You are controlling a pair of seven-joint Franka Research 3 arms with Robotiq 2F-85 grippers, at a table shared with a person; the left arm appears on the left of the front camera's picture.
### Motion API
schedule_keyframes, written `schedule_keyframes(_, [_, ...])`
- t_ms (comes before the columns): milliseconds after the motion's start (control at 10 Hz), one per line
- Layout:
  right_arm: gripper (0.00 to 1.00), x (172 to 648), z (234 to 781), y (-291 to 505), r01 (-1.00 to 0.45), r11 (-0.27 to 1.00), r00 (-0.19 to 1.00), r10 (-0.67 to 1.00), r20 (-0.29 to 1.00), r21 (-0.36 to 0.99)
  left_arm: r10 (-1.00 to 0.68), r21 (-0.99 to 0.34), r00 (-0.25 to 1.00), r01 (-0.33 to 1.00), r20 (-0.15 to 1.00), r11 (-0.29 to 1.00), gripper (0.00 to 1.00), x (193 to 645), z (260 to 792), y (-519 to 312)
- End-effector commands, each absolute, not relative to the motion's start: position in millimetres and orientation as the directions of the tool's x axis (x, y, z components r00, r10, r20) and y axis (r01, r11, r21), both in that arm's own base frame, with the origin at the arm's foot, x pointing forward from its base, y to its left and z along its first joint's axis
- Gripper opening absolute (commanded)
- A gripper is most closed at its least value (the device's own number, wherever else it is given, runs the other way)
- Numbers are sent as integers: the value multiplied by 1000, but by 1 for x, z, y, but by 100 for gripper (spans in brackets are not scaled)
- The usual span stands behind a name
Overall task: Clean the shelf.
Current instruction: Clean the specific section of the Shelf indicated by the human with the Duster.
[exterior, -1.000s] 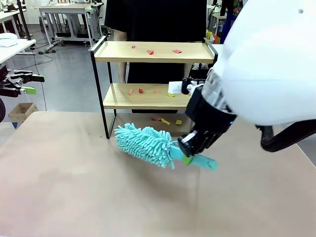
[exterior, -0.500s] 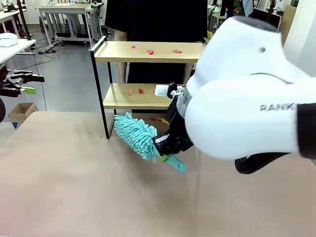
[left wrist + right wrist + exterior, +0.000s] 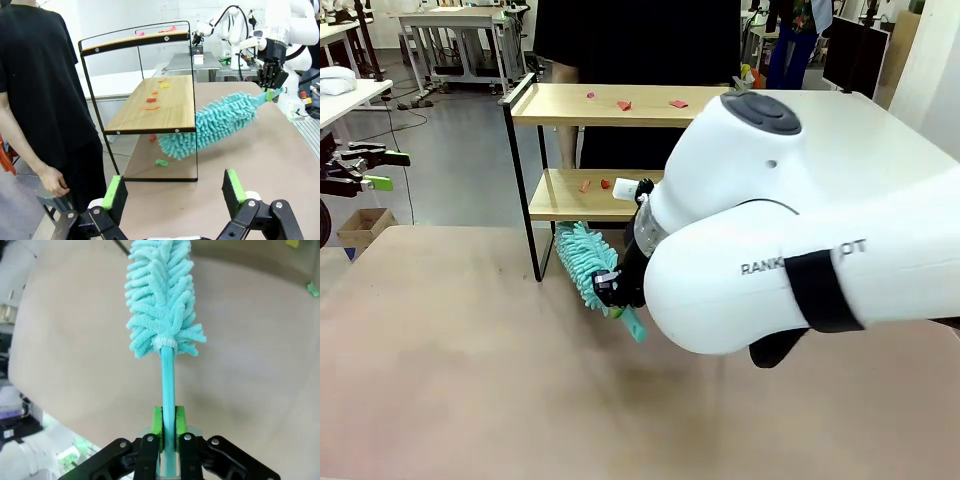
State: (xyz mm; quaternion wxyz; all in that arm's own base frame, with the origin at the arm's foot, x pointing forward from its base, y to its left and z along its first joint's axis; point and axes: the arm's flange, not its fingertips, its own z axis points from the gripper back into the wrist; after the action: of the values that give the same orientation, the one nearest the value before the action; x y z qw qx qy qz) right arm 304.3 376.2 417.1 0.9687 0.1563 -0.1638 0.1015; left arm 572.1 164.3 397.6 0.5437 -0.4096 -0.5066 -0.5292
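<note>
Right jaws pinching duster (image 3: 163, 315), arm (image 3: 800, 200) (reads "RANK")

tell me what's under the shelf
Under the shelf a green scrap and a red scrap lie on the table; the duster covers part of that space.

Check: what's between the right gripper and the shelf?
The teal duster: handle in the right gripper, fluffy head stretching toward the shelf at its lower board. Left wrist view shows it.
</note>
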Motion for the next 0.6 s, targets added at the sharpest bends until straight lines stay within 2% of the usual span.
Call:
schedule_keyframes(0, [13, 324, 405, 411, -183, 945, 915, 64, 398, 270, -162, 93, -76, 990, 984, 104, 100, 570, 400, 164])
schedule_keyframes(300, [13, 342, 396, 424, -185, 926, 901, 26, 434, 329, -162, 93, -76, 990, 984, 104, 100, 570, 400, 164])
schedule_keyframes(500, [13, 332, 402, 394, -194, 932, 921, 66, 383, 306, -162, 93, -76, 990, 984, 104, 100, 570, 400, 164])
